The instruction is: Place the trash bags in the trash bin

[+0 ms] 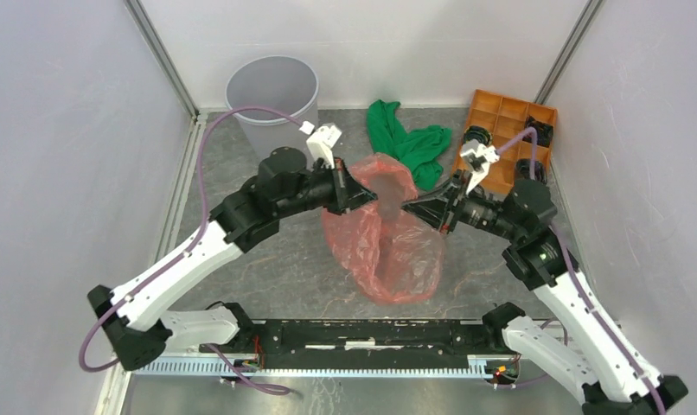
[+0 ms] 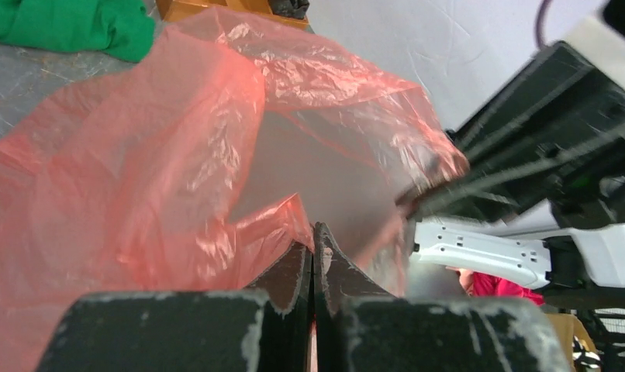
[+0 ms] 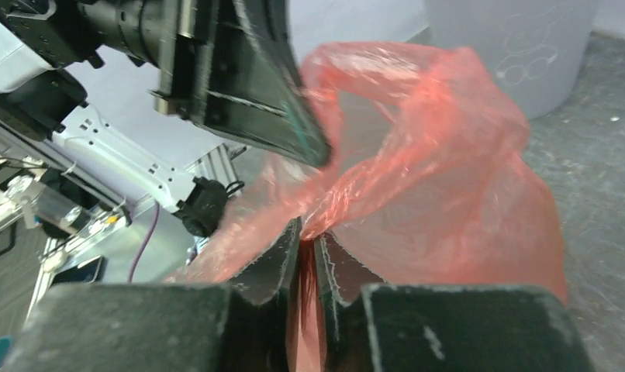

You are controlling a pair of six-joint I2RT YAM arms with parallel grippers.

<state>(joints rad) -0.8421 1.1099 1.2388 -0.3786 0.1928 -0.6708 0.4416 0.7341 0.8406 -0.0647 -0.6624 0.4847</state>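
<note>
The red-orange trash bag [image 1: 388,242] hangs in mid-table, held up by both grippers at its mouth. My left gripper [image 1: 373,201] is shut on the bag's left rim; the film [image 2: 139,178] spreads out ahead of its closed jaws [image 2: 315,236]. My right gripper [image 1: 412,207] is shut on the right rim, with a fold of film [image 3: 449,178] pinched between its jaws [image 3: 309,236]. The two grippers face each other, a short way apart, with the bag's mouth open between them. The light-grey trash bin [image 1: 271,99] stands upright at the far left corner; it also shows in the right wrist view [image 3: 519,46].
A green cloth [image 1: 406,143] lies on the table behind the bag, also seen in the left wrist view [image 2: 69,27]. An orange compartment tray [image 1: 505,130] with black parts sits at the far right. White enclosure walls stand on three sides.
</note>
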